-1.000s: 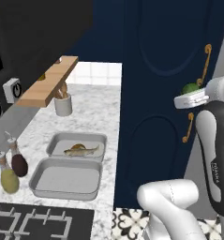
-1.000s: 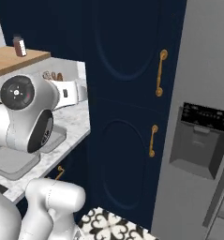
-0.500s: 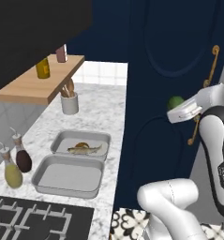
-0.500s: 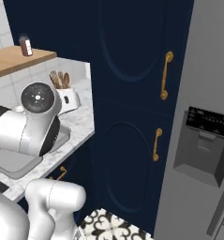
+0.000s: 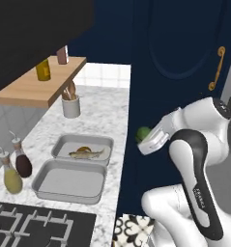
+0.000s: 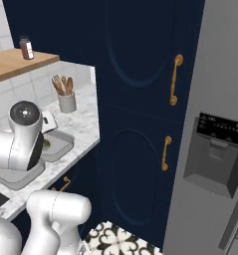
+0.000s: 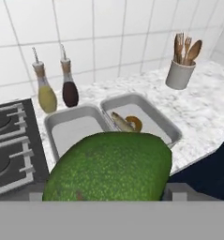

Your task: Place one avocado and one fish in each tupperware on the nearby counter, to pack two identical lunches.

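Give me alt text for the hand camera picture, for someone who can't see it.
An oval, matte green avocado held in the tool fills the foreground, above a white-grey speckled marble counter. Behind it sit two shallow light-grey tupperware containers: one empty, the other holding a slender tan fish. Two oil bottles, a white utensil holder and a black hob surround them.

Even, soft rendered light, faint shadows, no glare, slightly coarse detail.
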Tool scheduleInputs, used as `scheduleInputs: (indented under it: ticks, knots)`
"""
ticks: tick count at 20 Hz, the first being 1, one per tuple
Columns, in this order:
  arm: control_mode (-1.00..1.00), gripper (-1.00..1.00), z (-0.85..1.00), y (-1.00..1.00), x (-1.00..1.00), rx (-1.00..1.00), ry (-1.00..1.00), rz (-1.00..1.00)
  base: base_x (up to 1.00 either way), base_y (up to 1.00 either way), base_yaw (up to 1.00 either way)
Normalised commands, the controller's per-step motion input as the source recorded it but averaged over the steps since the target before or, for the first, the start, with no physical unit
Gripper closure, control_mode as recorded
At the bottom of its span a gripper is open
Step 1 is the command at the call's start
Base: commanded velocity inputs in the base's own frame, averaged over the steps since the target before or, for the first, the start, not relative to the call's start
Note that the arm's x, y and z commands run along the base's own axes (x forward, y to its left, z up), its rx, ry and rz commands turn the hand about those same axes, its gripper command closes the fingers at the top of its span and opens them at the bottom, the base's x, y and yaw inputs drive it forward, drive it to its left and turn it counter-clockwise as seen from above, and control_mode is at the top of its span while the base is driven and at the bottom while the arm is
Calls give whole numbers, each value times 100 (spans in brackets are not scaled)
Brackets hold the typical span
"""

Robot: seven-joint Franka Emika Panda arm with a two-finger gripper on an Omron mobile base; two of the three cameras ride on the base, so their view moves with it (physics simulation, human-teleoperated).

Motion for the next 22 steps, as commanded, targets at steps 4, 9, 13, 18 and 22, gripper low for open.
scheduleInputs:
  ticks: [4, 9, 13, 18, 22]
  knots:
    - [-100, 100, -89, 98, 26, -1, 21, 15, 0, 0, 0]
    - [-100, 100, -78, 85, 42, 0, 22, 11, 0, 0, 0]
    - [-100, 100, -96, 59, 82, -3, 16, 7, 0, 0, 0]
    - [-100, 100, -84, 59, 100, -6, 19, 1, 0, 0, 0]
    - [-100, 100, -49, 54, 92, -3, 20, 0, 0, 0, 0]
